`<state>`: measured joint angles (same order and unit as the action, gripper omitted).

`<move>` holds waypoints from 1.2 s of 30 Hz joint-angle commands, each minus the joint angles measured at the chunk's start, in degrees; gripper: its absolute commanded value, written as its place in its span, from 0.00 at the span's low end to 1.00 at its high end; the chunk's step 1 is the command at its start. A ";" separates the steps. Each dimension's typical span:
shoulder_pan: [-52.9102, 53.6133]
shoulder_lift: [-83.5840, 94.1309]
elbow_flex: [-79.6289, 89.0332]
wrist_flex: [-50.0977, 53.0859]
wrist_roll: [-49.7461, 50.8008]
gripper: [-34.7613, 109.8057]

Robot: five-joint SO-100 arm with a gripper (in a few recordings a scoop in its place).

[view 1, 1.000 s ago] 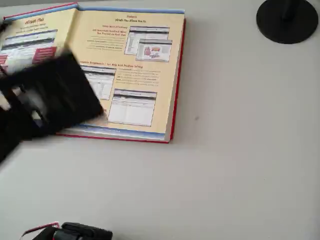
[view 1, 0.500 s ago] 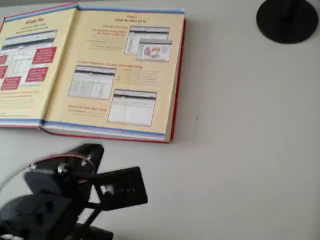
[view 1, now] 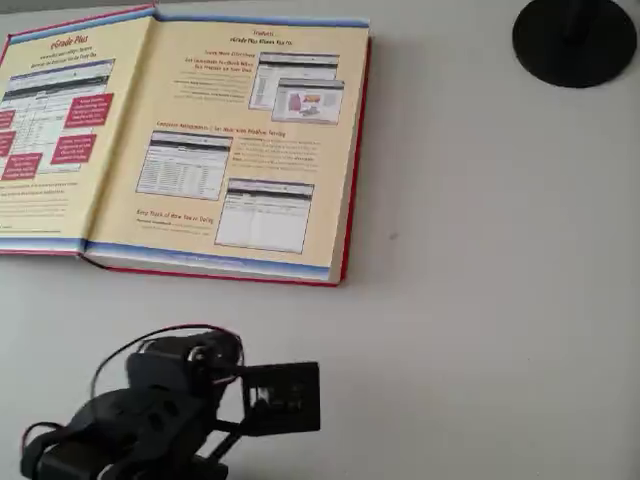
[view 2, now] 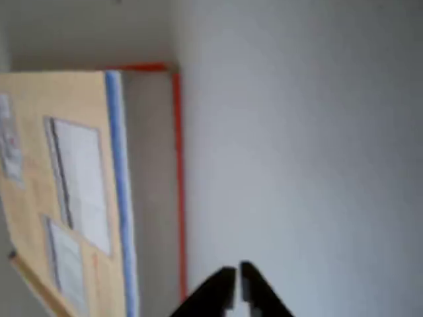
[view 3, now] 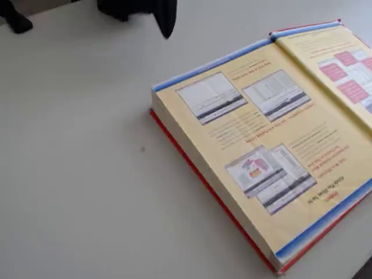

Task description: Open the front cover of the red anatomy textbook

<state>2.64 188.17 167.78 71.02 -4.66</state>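
**Inspector:** Overhead view, left to right. The front cover (view 1: 45, 140) lies folded flat on the table (view 1: 480, 300) at the left edge, cream-yellow inner face up, red boxes and screenshots showing. Joined to it at the spine, the red anatomy textbook (view 1: 250, 150) lies open at upper left of centre, first page up, blue bands along top and bottom, red board edge at its right side. A black round base (view 1: 575, 40) sits at the upper right corner, well apart from the book.

**Clerk:** And the arm?

**Inspector:** The arm (view 1: 130, 420) is at the lower left, below the book and clear of it. In the wrist view the gripper (view 2: 235, 284) hangs over bare table just right of the book's red edge, its two dark tips drawn almost together with a thin slit between, nothing held.

**Clerk:** The fixed view?

**Inspector:** Same book, open and flat, red edge facing the bare table
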 commanded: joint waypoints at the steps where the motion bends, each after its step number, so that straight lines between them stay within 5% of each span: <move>1: 0.00 0.26 3.08 -1.41 0.09 0.24; 36: 0.70 0.26 3.43 -1.76 0.26 0.24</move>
<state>2.55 188.09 171.39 70.49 -4.66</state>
